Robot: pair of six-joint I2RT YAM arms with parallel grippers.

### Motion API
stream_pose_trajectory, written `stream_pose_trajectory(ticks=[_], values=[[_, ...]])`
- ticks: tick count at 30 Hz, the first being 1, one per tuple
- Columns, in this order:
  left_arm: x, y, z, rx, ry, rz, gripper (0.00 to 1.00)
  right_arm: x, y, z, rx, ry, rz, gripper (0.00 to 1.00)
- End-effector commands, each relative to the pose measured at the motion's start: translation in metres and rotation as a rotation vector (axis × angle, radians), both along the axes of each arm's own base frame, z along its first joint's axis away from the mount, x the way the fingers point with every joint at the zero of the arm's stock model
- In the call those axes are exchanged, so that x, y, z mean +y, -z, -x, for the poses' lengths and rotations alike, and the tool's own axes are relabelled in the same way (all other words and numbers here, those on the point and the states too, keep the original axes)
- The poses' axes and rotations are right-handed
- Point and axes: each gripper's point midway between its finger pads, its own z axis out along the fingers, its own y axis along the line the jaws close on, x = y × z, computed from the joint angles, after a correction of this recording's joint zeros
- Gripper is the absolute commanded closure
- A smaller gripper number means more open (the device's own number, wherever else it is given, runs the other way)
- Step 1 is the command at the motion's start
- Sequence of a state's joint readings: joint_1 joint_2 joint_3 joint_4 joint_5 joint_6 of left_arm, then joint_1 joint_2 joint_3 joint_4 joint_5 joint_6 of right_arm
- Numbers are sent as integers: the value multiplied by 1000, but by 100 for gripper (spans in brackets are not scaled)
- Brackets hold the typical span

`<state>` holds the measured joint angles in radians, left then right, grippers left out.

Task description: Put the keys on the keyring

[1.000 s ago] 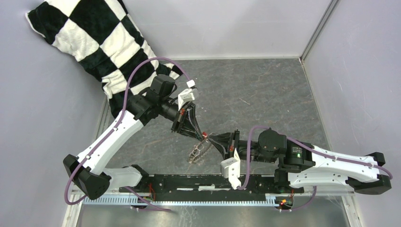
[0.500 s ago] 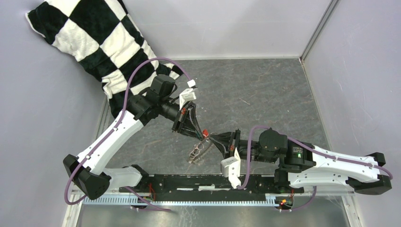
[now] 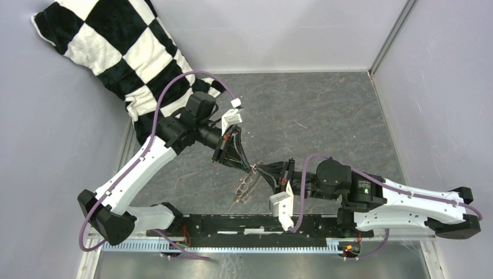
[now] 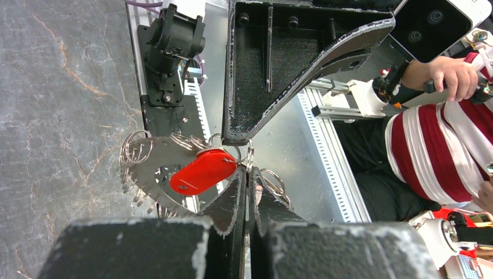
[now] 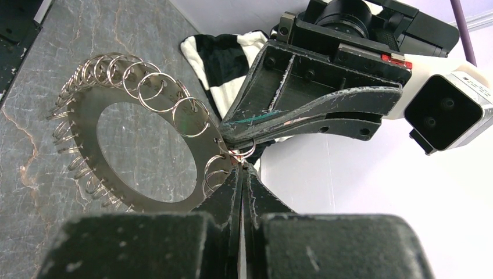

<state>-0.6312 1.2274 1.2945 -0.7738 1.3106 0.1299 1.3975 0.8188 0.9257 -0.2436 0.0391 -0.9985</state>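
With left gripper (image 4: 247, 185) pinched tight on the keys (image 4: 203, 172) and right gripper (image 5: 241, 174) clamped on the keyring (image 5: 81, 125) rim, hold the ring steady and thread slowly, without tugging.

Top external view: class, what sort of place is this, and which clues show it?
Probably a robotics lab cell: grey partition walls enclose a stone-patterned tabletop, the left arm and right arm stand on a rail, and the left wrist view shows a person beside it.

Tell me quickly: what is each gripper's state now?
Left gripper: shut, apparently on the keys.
Right gripper: shut on the keyring rim.
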Motion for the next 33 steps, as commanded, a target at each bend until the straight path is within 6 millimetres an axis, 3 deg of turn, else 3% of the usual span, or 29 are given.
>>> stream_pose_trajectory(ticks=[1, 19, 33], values=[[-1, -7, -2, -30, -23, 13, 98, 0, -25, 5, -8, -23, -83, 99], [-2, -7, -5, -37, -46, 5, 98, -3, -14, 18, 4, -97, -31, 99], [-2, -4, -5, -30, -50, -2, 98, 2, -18, 20, -3, -115, -41, 99]])
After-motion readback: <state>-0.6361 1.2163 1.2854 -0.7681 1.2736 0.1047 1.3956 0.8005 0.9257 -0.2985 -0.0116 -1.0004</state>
